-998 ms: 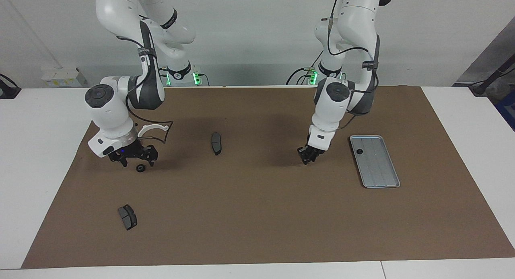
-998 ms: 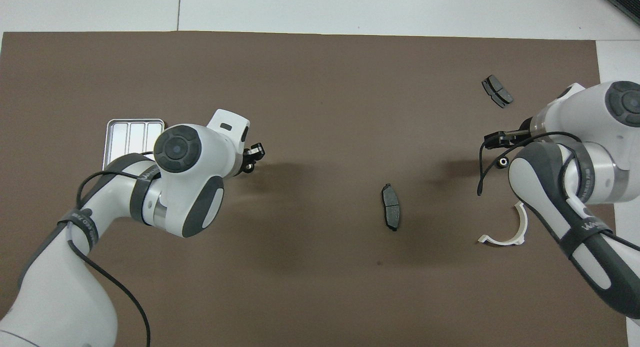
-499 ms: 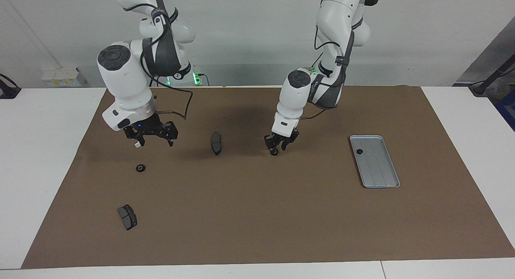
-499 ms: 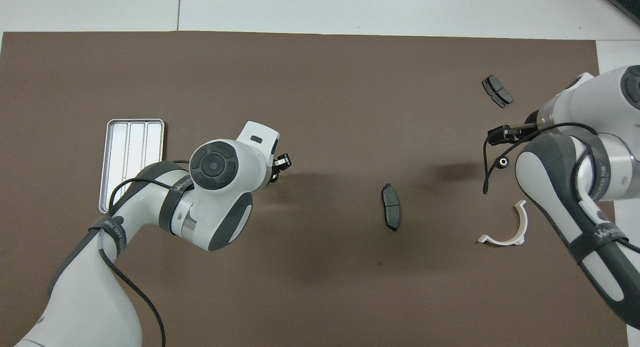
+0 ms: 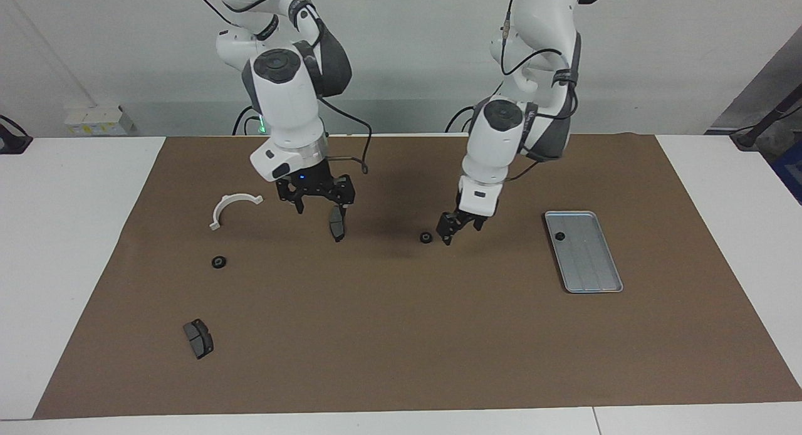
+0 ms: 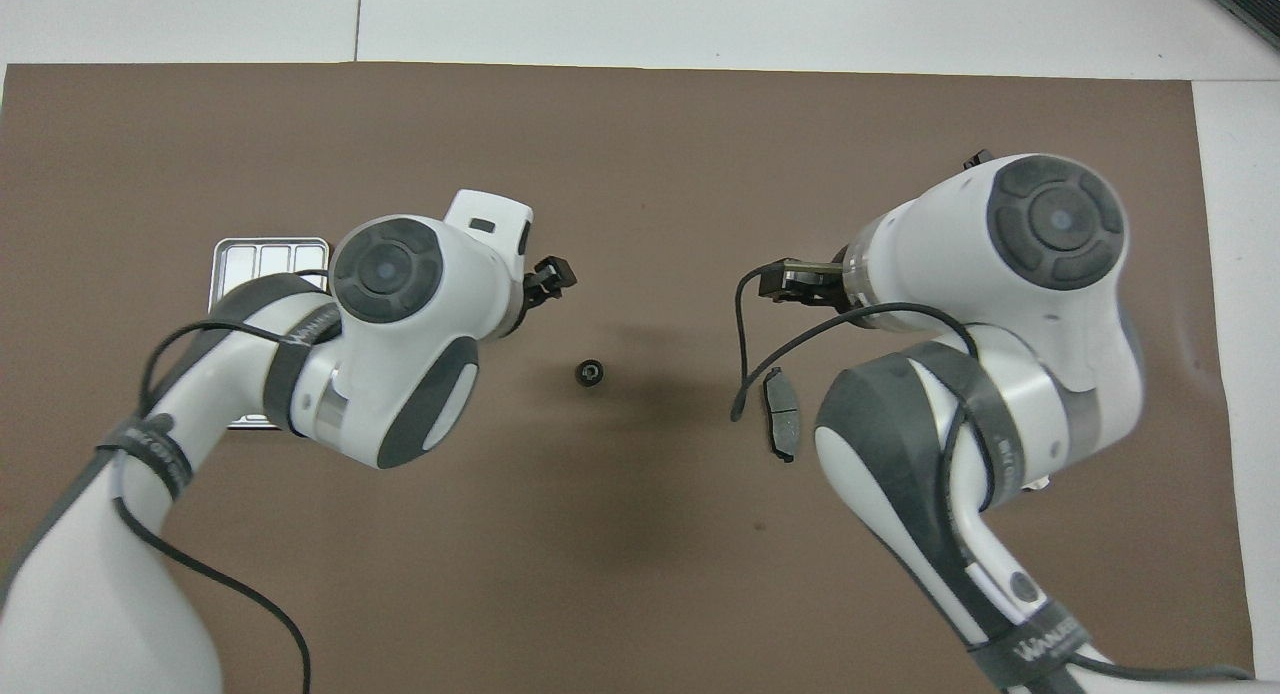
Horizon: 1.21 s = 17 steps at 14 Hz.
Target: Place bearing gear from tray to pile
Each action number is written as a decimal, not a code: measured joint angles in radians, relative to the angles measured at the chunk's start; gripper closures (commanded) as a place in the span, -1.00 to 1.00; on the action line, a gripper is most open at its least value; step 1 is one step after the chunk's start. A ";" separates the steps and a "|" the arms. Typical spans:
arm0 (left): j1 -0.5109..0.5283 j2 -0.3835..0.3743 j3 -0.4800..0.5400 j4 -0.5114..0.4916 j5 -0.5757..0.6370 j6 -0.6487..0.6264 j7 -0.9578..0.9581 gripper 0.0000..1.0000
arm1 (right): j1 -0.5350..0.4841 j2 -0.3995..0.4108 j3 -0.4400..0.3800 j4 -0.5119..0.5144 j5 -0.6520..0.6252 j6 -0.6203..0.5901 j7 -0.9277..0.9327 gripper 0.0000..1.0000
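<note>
Gear (image 5: pixel 426 237) lay loose on the brown mat (image 5: pixel 401 335) covering the counter, just beside the left jaws, which hung low above the mat; whether they stood apart or together I could not tell. That one looked delivered, to my eye. The right jaws, spread wide and empty, hovered off to one side of a brake pad (image 5: pixel 337 224). Another small gear (image 5: pixel 559 236) sat in the tray (image 5: pixel 595 278), well apart from the left jaws. Next, I reckoned, those would need to swing over the tray, drop squarely above that gear and pinch it cleanly.
</note>
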 measured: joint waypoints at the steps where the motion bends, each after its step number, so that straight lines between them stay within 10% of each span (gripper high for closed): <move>1: 0.047 -0.026 0.001 0.013 0.000 -0.048 0.041 -1.00 | 0.033 0.021 0.000 0.000 0.000 0.029 0.031 -1.00; 11: 0.375 -0.207 0.009 0.078 0.000 -0.449 0.664 -1.00 | 0.308 0.356 -0.003 0.165 -0.196 0.121 0.278 -1.00; 17: 0.373 -0.212 -0.003 0.183 0.000 -0.546 0.705 -1.00 | 0.349 0.459 -0.005 0.203 -0.246 0.202 0.304 -0.45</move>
